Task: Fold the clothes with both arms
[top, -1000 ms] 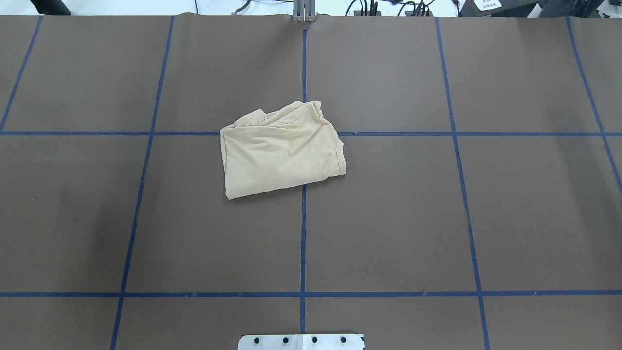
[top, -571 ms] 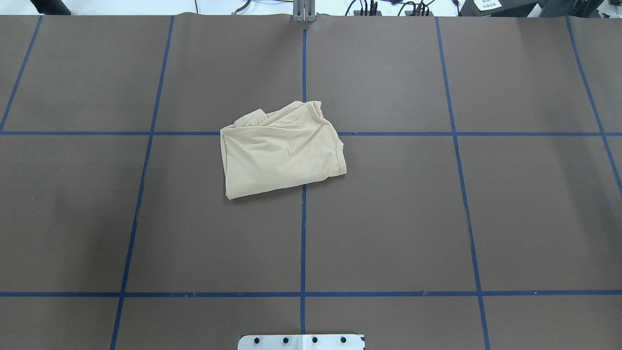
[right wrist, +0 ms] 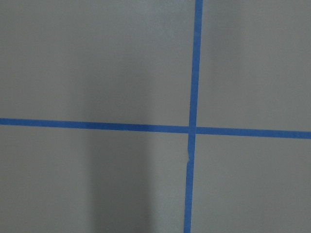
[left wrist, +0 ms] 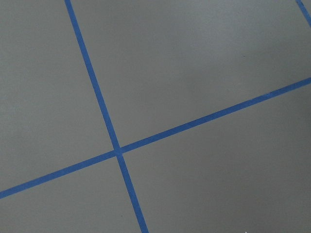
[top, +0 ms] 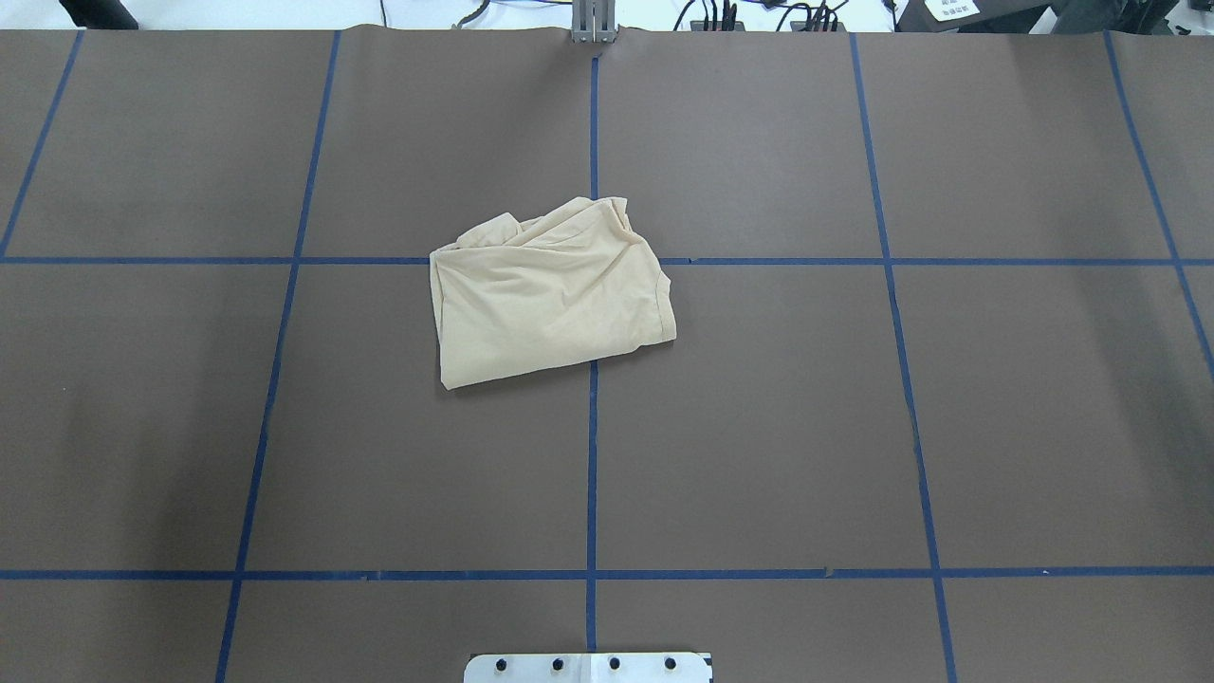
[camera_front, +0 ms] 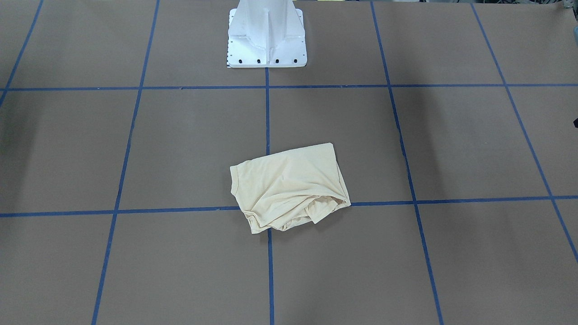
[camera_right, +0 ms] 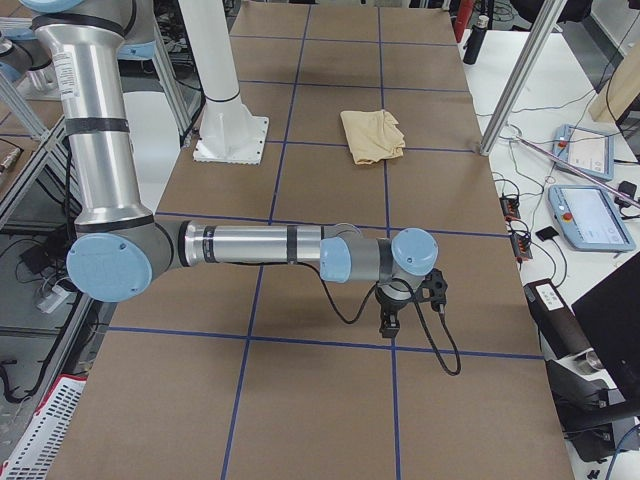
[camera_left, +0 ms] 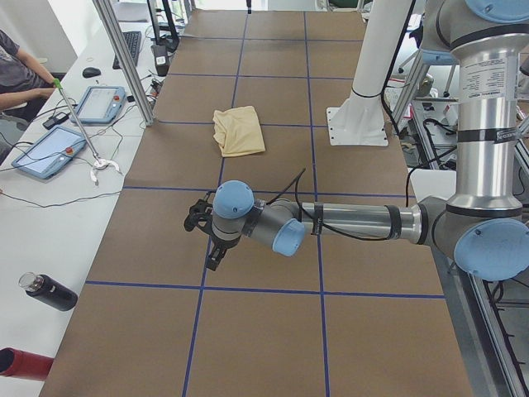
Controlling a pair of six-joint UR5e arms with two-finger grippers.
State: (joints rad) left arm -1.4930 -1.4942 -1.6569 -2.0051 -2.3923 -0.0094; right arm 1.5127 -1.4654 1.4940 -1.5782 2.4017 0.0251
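Note:
The pale yellow-beige T-shirt (top: 550, 294) lies crumpled in a loose folded bundle near the table's middle; it also shows in the front view (camera_front: 289, 187) and in both side views (camera_left: 238, 131) (camera_right: 372, 134). Its print and neck label are hidden. My left gripper (camera_left: 212, 261) hangs well above bare table far from the shirt, towards the table's left end. My right gripper (camera_right: 386, 322) hangs likewise near the right end. Both are fully open. Both wrist views show only brown table and blue tape.
The white pedestal base (camera_front: 266, 40) stands at the robot's edge of the table. Blue tape lines (top: 592, 455) grid the brown surface. Tablets (camera_left: 41, 151), a dark bottle (camera_left: 48, 292), a metal post (camera_left: 124, 62) and a seated person (camera_left: 16, 74) are at the operators' side.

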